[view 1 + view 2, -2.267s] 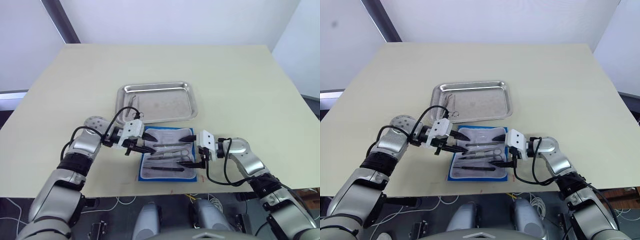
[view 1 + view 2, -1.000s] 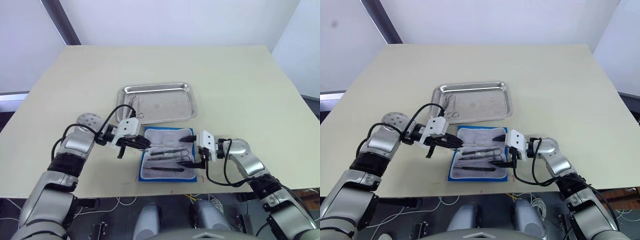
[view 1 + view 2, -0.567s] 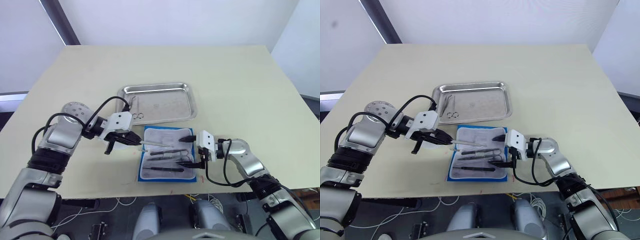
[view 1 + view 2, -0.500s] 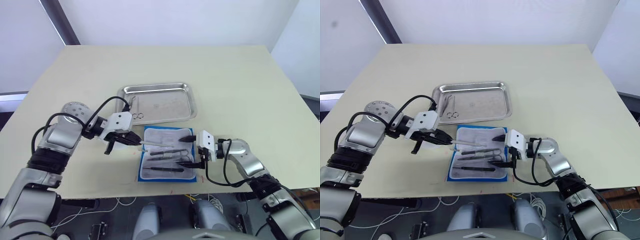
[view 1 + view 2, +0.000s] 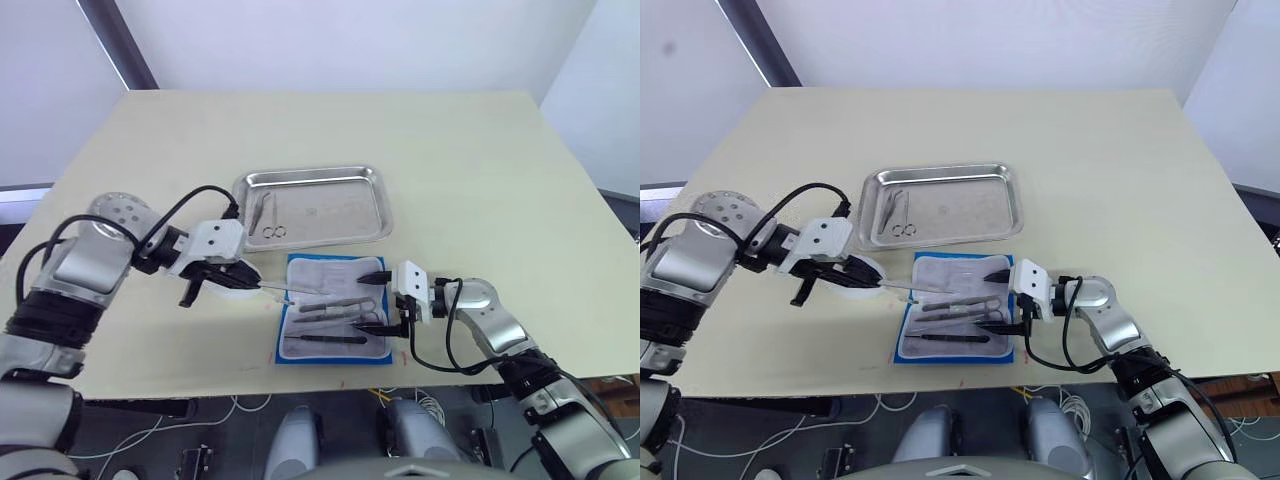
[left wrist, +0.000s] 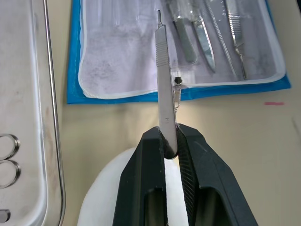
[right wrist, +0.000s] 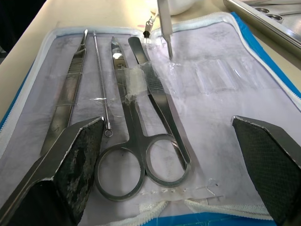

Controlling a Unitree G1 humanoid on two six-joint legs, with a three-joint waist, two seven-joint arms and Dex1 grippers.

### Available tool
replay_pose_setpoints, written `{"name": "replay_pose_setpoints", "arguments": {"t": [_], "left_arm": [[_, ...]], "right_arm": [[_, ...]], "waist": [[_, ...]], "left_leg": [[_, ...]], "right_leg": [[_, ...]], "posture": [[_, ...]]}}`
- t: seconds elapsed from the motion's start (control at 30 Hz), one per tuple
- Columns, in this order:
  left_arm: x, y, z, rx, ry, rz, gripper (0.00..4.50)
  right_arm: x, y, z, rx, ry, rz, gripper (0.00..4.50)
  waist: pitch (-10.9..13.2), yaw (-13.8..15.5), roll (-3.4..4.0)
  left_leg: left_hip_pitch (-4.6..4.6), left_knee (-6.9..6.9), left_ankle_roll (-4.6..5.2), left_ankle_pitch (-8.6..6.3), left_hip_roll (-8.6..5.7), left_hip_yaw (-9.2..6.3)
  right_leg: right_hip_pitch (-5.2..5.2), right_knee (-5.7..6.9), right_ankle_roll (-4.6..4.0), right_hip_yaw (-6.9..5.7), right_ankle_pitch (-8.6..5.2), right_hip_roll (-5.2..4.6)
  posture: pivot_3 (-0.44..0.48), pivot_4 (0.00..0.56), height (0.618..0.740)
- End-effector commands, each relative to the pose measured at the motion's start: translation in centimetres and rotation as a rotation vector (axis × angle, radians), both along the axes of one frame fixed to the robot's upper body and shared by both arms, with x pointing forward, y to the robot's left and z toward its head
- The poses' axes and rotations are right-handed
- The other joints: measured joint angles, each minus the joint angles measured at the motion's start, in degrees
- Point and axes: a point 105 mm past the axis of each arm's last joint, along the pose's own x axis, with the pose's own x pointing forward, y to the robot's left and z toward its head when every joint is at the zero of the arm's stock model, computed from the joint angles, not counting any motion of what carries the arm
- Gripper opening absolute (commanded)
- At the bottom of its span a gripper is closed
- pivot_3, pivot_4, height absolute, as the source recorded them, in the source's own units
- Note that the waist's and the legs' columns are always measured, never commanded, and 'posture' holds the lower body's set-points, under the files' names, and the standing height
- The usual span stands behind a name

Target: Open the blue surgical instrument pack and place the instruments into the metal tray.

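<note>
The blue surgical instrument pack (image 5: 335, 320) lies open, pale lining up, just in front of the metal tray (image 5: 380, 205). My left gripper (image 5: 250, 284) is shut on a slim flat silver instrument (image 6: 164, 84), held level over the table at the pack's left edge, its far tip above the lining. Scissors (image 7: 136, 155), forceps (image 7: 66, 108) and a thin probe (image 7: 101, 84) rest on the lining. My right gripper (image 7: 167, 121) stands open over the pack's right side, nothing between its fingers. Ring-handled scissors (image 5: 272, 218) lie in the tray's left part.
A white round object (image 5: 853, 274) sits on the table under my left gripper, left of the pack. The tray's front rim runs close beside it. The beige table (image 5: 470, 170) extends wide to the right and behind the tray.
My left arm has swung left, drawing the slim silver instrument off the lining to the pack's left edge. The right gripper has stayed in place, open.
</note>
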Motion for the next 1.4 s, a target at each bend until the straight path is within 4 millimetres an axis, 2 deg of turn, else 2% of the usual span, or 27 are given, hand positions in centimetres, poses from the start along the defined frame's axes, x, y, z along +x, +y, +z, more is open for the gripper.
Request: {"name": "replay_pose_setpoints", "arguments": {"t": [0.03,0.2,0.4,0.6,0.73,0.87,1.07,1.2,1.3,1.4], "left_arm": [[-0.7,0.5,1.3,-0.001,-0.001,-0.024,0.05],[-0.7,0.8,2.3,-0.042,-0.013,0.022,0.05],[0.9,-0.6,3.6,-0.195,-0.079,0.169,0.05],[5.0,-3.0,4.6,-0.453,-0.197,0.539,0.05],[7.6,-3.0,5.2,-0.599,-0.283,0.824,0.05],[8.7,-3.2,5.1,-0.689,-0.307,1.015,0.05],[9.6,-3.9,3.9,-0.704,-0.367,1.212,0.05],[9.7,-4.4,1.8,-0.68,-0.376,1.344,0.05],[9.8,-4.6,0.6,-0.672,-0.348,1.453,0.05],[9.8,-5.7,-0.4,-0.69,-0.278,1.515,0.05]], "right_arm": [[-1.7,-1.8,-6.1,-0.18,0.179,-0.059,4.5],[-1.7,-1.8,-6.1,-0.181,0.179,-0.056,4.5],[-1.7,-1.8,-6.1,-0.182,0.179,-0.053,4.5],[-1.7,-1.9,-6.1,-0.184,0.181,-0.054,4.5],[-1.6,-2.2,-6.1,-0.19,0.18,-0.058,4.5],[-1.5,-2.3,-6.1,-0.193,0.179,-0.06,4.5],[-1.6,-2.4,-6.1,-0.194,0.18,-0.059,4.5],[-1.7,-2.2,-6.1,-0.192,0.183,-0.056,4.5],[-1.7,-2.1,-6.1,-0.189,0.183,-0.055,4.5],[-1.7,-2.1,-6.1,-0.185,0.183,-0.056,4.5]], "waist": [[0.0,0.0,-0.01],[0.1,0.0,-0.06],[0.1,0.0,-0.09],[0.0,0.0,-0.22],[-0.1,0.0,-0.46],[-0.2,0.0,-0.55],[-0.2,0.1,-0.54],[-0.2,0.1,-0.53],[-0.2,0.1,-0.54],[-0.2,0.2,-0.54]], "left_leg": [[0.0,0.0,0.0,0.0,0.0,0.0],[0.0,0.0,0.0,0.0,0.0,0.0],[0.0,0.0,0.0,0.0,0.01,-0.01],[0.0,0.02,0.0,0.0,0.01,-0.06],[-0.01,0.03,0.0,0.0,0.0,-0.12],[0.0,0.03,-0.01,0.0,-0.01,-0.13],[0.0,0.03,-0.03,0.01,-0.05,-0.16],[0.12,0.02,-0.04,0.0,-0.07,-0.19],[0.18,0.01,-0.04,0.0,-0.08,-0.21],[0.21,0.0,-0.04,0.0,-0.09,-0.22]], "right_leg": [[0.0,0.0,0.0,0.0,0.0,0.0],[-0.01,0.01,-0.01,-0.01,0.0,0.0],[0.0,0.01,0.0,-0.02,0.0,0.0],[0.02,0.02,0.03,-0.04,0.01,0.01],[0.03,0.04,0.04,-0.07,0.02,0.01],[0.05,0.03,0.01,-0.07,0.05,-0.04],[0.07,0.03,-0.19,-0.1,0.18,-0.09],[0.24,0.0,-0.2,-0.12,0.19,-0.13],[0.32,-0.02,-0.2,-0.15,0.19,-0.15],[0.36,-0.03,-0.2,-0.15,0.19,-0.16]], "posture": [[0.0,0.15,0.74],[0.0,0.15,0.74],[0.0,0.15,0.74],[0.0,0.15,0.74],[0.0,0.15,0.74],[0.0,0.15,0.74],[0.0,0.15,0.74],[0.0,0.15,0.74],[0.0,0.15,0.74],[0.0,0.15,0.74]]}}
